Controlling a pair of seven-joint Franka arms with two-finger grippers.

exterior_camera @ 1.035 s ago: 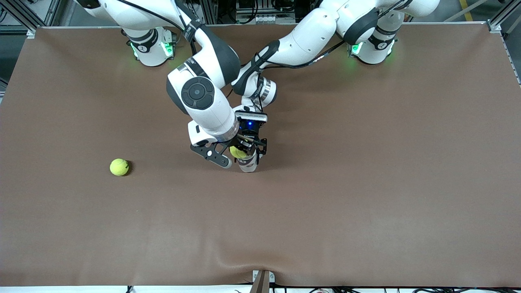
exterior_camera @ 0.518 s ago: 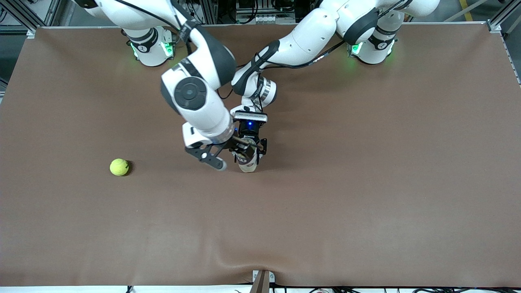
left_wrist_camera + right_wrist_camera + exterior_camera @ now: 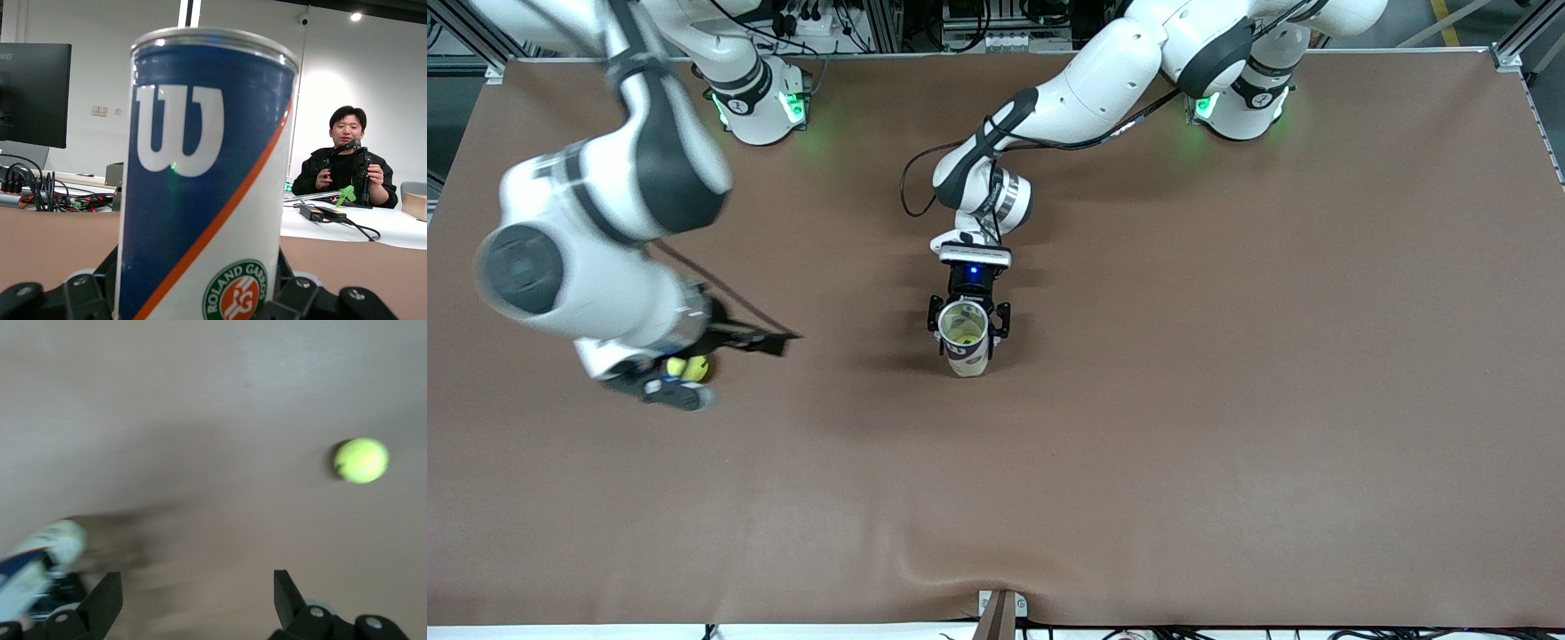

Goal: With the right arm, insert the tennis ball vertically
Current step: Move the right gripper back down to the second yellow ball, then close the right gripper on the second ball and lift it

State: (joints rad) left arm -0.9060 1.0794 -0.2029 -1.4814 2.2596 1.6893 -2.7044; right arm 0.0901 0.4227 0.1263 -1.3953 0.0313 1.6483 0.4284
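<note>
A tennis ball can [image 3: 966, 342], blue and white, stands upright at mid-table with its top open; a yellow-green ball [image 3: 963, 332] shows inside it. My left gripper [image 3: 967, 322] is shut on the can, which fills the left wrist view [image 3: 200, 173]. My right gripper [image 3: 725, 369] is open and empty, up over the table toward the right arm's end. A second tennis ball [image 3: 690, 366] lies on the table there, partly hidden by the right hand. The right wrist view shows this ball [image 3: 361, 460] apart from the open right gripper [image 3: 197, 600], and the can [image 3: 33, 567] at the edge.
The brown table mat [image 3: 1183, 427] stretches wide toward the left arm's end and the front camera. A small bracket [image 3: 1000, 609] sits at the table's front edge.
The right arm let a ball go into the can, then swung away toward its own end of the table, over the loose ball. The left arm and can stayed put.
</note>
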